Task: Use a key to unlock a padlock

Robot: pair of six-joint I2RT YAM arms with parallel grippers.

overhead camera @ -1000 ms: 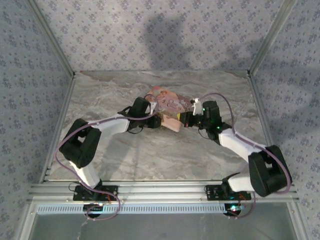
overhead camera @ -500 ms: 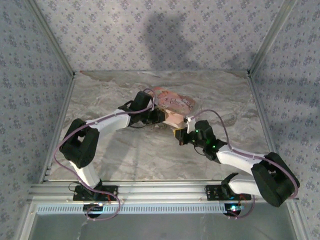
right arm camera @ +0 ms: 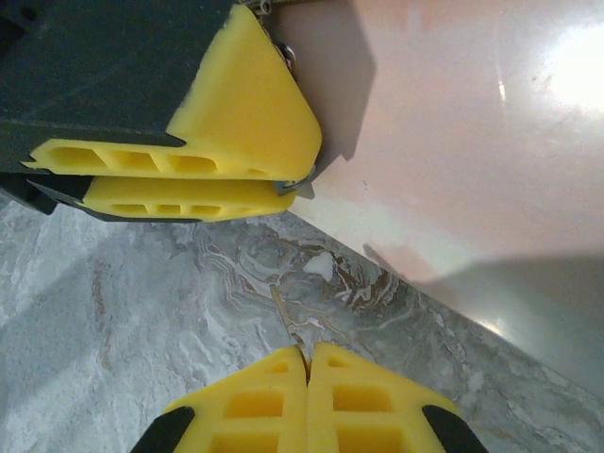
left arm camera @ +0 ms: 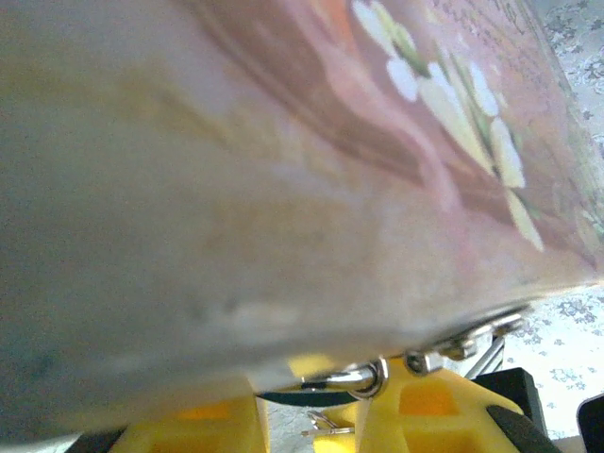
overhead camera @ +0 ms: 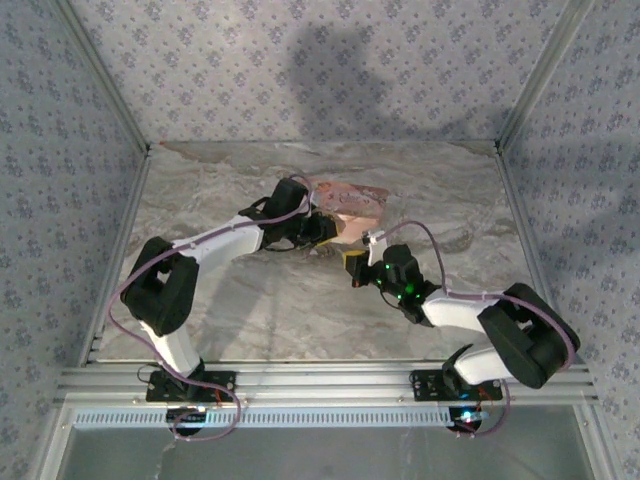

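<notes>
My left gripper (overhead camera: 322, 230) is pressed against the near side of the pink cartoon-printed box (overhead camera: 350, 203), which looms close in the left wrist view. Between its yellow fingers (left arm camera: 425, 415) sits a thin dark blue sliver of the padlock (left arm camera: 302, 397), its silvery shackle (left arm camera: 363, 378) running through a small ring on the box. My right gripper (overhead camera: 350, 262) hovers over the table just in front of the box, shut on the key (right arm camera: 286, 321), whose thin blade sticks out toward the left gripper's closed fingers (right arm camera: 189, 142). A gap of bare table separates the key from the lock.
The marble table (overhead camera: 250, 300) is walled by patterned panels on three sides. The pink box (right arm camera: 453, 123) lies right of the key's tip, and its edge runs diagonally across the right wrist view.
My right gripper has drawn back from the box toward the near left, holding the key. The left gripper has shifted slightly right and the box has turned with it.
</notes>
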